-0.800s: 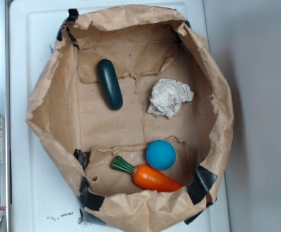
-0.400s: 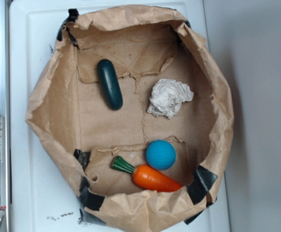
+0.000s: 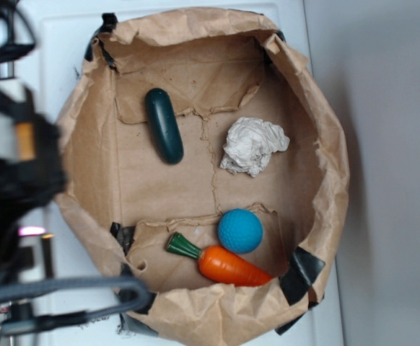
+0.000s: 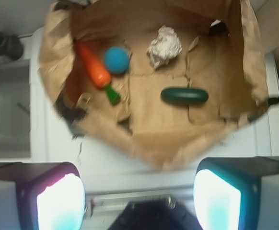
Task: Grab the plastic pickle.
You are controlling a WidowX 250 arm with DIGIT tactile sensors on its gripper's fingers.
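Gripper [image 4: 139, 201] open, its two pads spread wide at the lower corners of the wrist view and holding nothing; it sits over the white bench [image 3: 51, 274] outside the bag rim, well apart from every object. In the exterior view the arm shows only as a dark blur along the left edge, so its exact pose cannot be read there. Largest item: the brown paper bag [image 3: 325, 144], cut down and folded open into a shallow tray, black tape patches at its corners, probably to hold the walls up and keep the toys from rolling off. Plastic pickle [image 3: 164, 125] lies flat on the bag floor near the upper left in the exterior view, alone, with bare paper on all sides, which should give the pads room to straddle it across its narrow width. Crumpled white paper wad [image 3: 252, 146] lies right of it, apart. Orange carrot [image 3: 224, 262] and blue ball [image 3: 239, 231] sit together at the lower side, ball just beside the carrot's body. Judgement: approach step, grasp not yet begun. Surface is a smooth white bench; grey wall or floor to the right.
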